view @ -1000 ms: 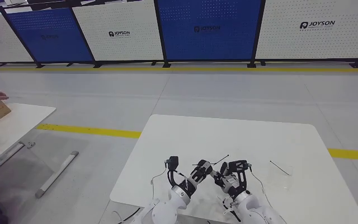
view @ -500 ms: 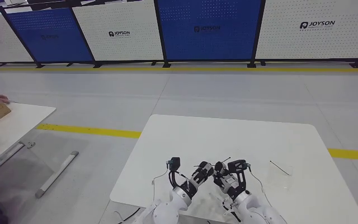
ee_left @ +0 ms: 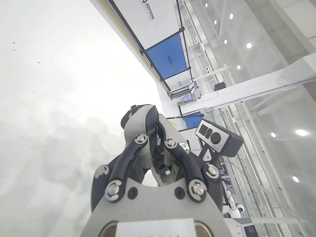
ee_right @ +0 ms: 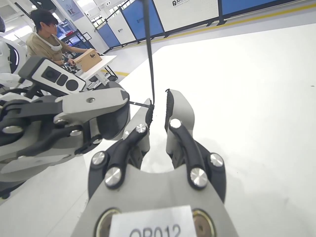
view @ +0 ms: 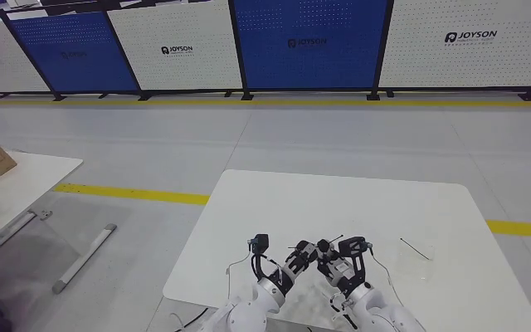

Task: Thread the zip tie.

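White tabletop (view: 332, 191), backed by blue and white partition panels, is where the work is carried on, close to its near edge. The zip tie (ee_right: 150, 50) is held off the surface between the two arms. Its thin end is pinched in the left gripper (ee_left: 150, 115), whose fingers are closed together. From there the strap is bent sharply and stands up past the right gripper (ee_right: 160, 103), with the square head at its far end. The right gripper's fingers are parted, with a plain gap between the pads, and the strap is seen lying against one pad only, so nothing is clamped there. The step in hand is judged to be the taking-up of the strap ahead of threading, which is not yet done. Next, the parted fingers would need to be closed on the strap so that tail and head can be lined up. Compared with a second ago, the right gripper's fingers have been brought closer together, and the two grippers have stayed nearly in place. A second tie (view: 415, 247) lies well apart, toward the table's right side.
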Controlling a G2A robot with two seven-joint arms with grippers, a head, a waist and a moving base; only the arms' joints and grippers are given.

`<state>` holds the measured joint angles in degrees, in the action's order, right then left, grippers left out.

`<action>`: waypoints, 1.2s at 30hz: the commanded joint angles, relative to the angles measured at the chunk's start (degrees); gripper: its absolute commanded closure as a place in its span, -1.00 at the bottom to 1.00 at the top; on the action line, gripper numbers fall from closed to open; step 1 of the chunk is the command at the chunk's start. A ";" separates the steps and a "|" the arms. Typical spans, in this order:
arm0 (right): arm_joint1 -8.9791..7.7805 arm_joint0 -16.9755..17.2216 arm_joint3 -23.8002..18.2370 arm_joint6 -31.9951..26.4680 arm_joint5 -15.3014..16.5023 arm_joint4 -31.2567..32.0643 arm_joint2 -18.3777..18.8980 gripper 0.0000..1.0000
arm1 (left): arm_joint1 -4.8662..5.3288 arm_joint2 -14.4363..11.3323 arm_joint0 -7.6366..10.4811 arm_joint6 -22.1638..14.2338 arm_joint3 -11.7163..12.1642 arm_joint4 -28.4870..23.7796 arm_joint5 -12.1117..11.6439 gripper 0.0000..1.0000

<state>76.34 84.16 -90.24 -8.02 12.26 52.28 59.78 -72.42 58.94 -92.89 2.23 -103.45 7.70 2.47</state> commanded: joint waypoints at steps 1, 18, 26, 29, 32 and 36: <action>-0.01 -0.01 0.02 0.07 -0.02 0.00 -0.02 0.72 | 0.00 -0.01 -0.01 0.04 0.07 0.02 -0.01 1.00; 0.02 -0.65 0.55 -0.90 -0.68 -0.70 -0.54 1.00 | -0.03 -0.20 -0.06 0.56 0.50 0.07 -2.51 1.00; 0.06 -0.91 0.93 -1.05 -1.02 -0.94 -0.81 1.00 | 0.02 -0.13 -0.29 0.46 0.35 -0.19 -3.76 1.00; 0.05 -0.91 0.92 -0.98 -0.97 -1.04 -0.84 1.00 | 0.03 -0.06 -0.35 0.54 0.27 -0.24 -3.95 1.00; -0.02 -0.68 0.76 -0.52 -0.29 -1.47 -0.59 1.00 | 0.01 -0.10 -0.24 0.60 0.29 -0.25 -3.46 1.00; -0.17 -0.49 0.90 -0.94 0.16 -1.31 -0.33 0.22 | -0.02 -0.19 -0.10 0.64 0.33 -0.36 -3.16 1.00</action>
<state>76.20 83.65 -89.40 -8.82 12.37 50.96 59.38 -72.43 58.77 -93.01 2.86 -103.13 7.35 -0.73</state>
